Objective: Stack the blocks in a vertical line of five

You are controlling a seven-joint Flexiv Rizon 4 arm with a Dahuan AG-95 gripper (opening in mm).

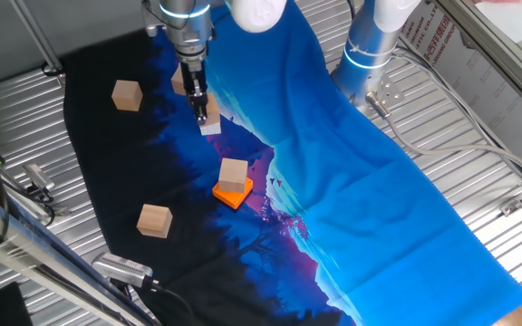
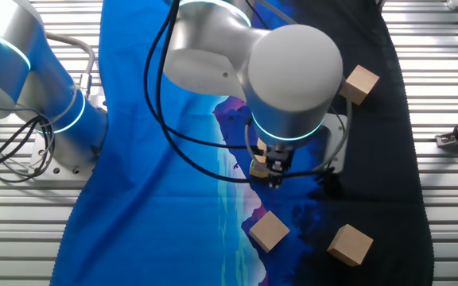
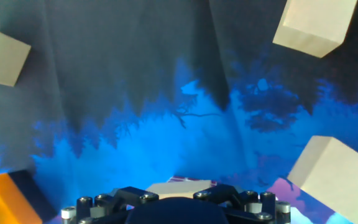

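Underneath, blue-and-black printed cloth [image 1: 352, 172] over ribbed metal table [image 1: 25, 109].

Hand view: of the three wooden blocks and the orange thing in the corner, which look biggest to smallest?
1. Block at lower right, though it is cut off by the edge.
2. Block at upper right, also cut off.
3. Block at upper left.
4. Orange square, only a corner shows.

Nearness to the camera skews this; the blocks may be equal.
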